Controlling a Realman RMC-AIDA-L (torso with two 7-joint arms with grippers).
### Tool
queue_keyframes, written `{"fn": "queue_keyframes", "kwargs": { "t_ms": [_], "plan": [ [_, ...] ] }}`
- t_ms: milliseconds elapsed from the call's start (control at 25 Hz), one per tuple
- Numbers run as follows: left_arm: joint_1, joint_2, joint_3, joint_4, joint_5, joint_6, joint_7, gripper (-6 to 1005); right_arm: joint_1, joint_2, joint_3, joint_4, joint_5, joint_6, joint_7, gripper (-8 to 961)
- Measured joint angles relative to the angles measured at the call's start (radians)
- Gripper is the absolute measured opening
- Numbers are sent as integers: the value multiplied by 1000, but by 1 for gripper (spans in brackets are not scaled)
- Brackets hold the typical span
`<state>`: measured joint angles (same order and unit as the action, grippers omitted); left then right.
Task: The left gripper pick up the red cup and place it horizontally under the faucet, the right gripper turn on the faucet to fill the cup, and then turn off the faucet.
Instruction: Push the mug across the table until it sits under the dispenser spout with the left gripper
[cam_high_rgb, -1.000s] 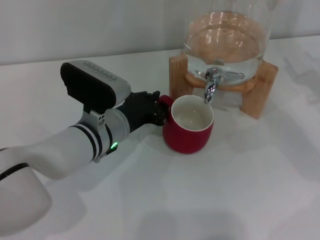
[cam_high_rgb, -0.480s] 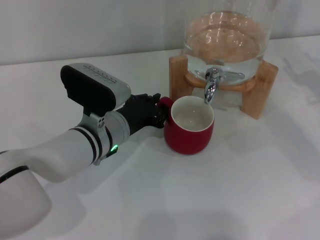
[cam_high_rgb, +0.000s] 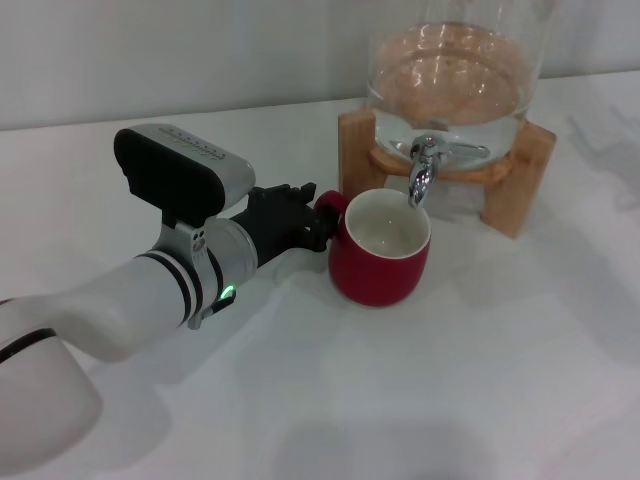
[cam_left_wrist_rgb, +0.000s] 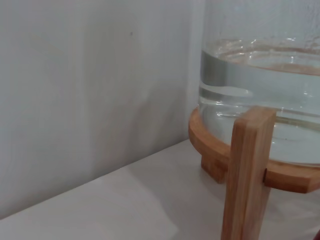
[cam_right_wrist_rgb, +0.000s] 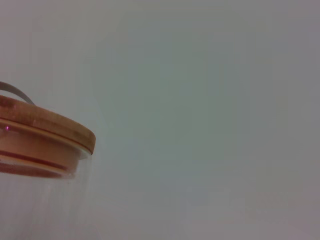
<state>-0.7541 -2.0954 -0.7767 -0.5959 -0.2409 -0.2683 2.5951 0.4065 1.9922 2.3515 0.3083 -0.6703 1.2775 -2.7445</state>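
White desk (cam_high_rgb: 480, 400) carries the cup (cam_high_rgb: 380, 255) upright near its back edge, under the faucet (cam_high_rgb: 424, 170), the left gripper (cam_high_rgb: 312, 222) opening around its handle, so placement looks nearly done; next, full release, then the unseen right gripper works the lever.

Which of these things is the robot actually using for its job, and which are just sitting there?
In use:
- left hand, at the cup's handle
- cup, upright under the spout
- faucet, not running

Just there:
- glass jar of water, which feeds the faucet
- wooden stand
- white table
- jar's wooden lid

The right hand is out of sight.
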Motion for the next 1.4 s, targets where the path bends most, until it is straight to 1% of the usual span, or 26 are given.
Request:
{"fn": "queue_keyframes", "kwargs": {
  "t_ms": [240,440,680,920,1000,1400],
  "plan": [
    [-10,-1,-1,3,0,1,-32,335,-2,1,0,0,0,0,0,674],
    [-18,-3,2,-4,0,34,-35,335,-2,0,-1,0,0,0,0,674],
    [-5,-1,0,-33,0,37,-40,334,-2,-1,-2,-2,0,0,-9,674],
    [-4,2,3,-35,1,46,-61,355,-2,-1,-15,0,0,0,-10,674],
    [-3,1,4,-38,1,52,-62,532,-2,-1,-16,0,0,0,-10,674],
    [6,4,9,-61,8,87,-63,544,-3,-1,-15,0,0,0,-11,674]
  ]
}}
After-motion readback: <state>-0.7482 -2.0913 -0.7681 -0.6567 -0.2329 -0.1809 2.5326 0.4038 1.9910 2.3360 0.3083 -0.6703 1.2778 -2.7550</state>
